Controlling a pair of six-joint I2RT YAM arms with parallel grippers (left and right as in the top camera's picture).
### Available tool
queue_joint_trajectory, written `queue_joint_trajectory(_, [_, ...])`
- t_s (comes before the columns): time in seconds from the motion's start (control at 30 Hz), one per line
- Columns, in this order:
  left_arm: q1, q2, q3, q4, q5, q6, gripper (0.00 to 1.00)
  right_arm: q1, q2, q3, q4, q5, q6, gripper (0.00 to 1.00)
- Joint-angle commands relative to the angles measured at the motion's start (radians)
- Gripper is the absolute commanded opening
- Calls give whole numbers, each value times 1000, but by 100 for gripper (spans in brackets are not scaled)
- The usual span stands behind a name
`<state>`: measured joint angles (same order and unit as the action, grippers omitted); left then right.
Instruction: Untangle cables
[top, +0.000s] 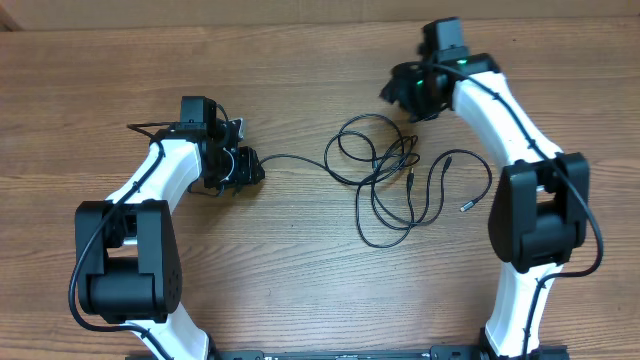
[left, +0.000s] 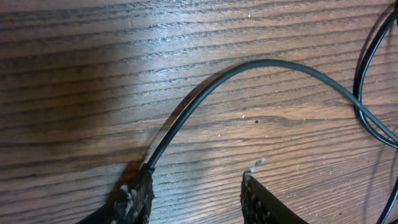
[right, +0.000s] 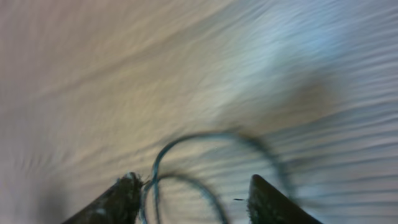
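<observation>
The cables (top: 385, 185) are thin black cords lying in overlapping loops on the wooden table (top: 290, 260), between the two arms. Silver-tipped plug ends (top: 465, 207) point to the far side and the near left. One strand (top: 295, 160) runs left to my left gripper (top: 250, 166). In the left wrist view this strand (left: 249, 65) ends against the tip of the left finger (left: 140, 193), and my left gripper (left: 198, 177) is open with bare wood between its jaws. My right gripper (top: 397, 92) hovers above the tangle's far side. In the blurred right wrist view it (right: 194, 183) is open over cable loops (right: 180, 158), holding nothing.
The table's far edge (top: 200, 10) runs along the top of the overhead view. Both arm bases (top: 125, 270) stand at the near side, left and right. Bare wood lies in front of the tangle and at the far left.
</observation>
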<state>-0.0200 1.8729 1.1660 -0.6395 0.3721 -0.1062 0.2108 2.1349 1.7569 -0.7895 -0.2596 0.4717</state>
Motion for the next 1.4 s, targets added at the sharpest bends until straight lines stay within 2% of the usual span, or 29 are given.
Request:
queue_joint_trajectory(0.0, [-7,1,19,1,-11,-14,47,71,10,-20,-6,-64,-89,49])
queue_joint_trajectory(0.13, [-7,1,19,0,-53,-40,48,161,22,-62,-6,-64,-88,37])
queue_joint_trajectory(0.27, [-7,1,19,-1,-86,-78,54,259,24,-121,35,-63,-89,35])
queue_joint_trajectory(0.33, [-7,1,19,-2,-91,-78,55,307,24,-149,67,-40,-87,28])
queue_joint_trajectory(0.6, [-7,1,19,-3,-91,-78,59,423,24,-209,133,18,-80,21])
queue_joint_trajectory(0.83, [-7,1,19,-3,-91,-78,60,427,26,-212,130,165,-23,17])
queue_joint_trajectory(1.37, [-7,1,19,-4,-91,-78,60,400,39,-213,118,193,-19,17])
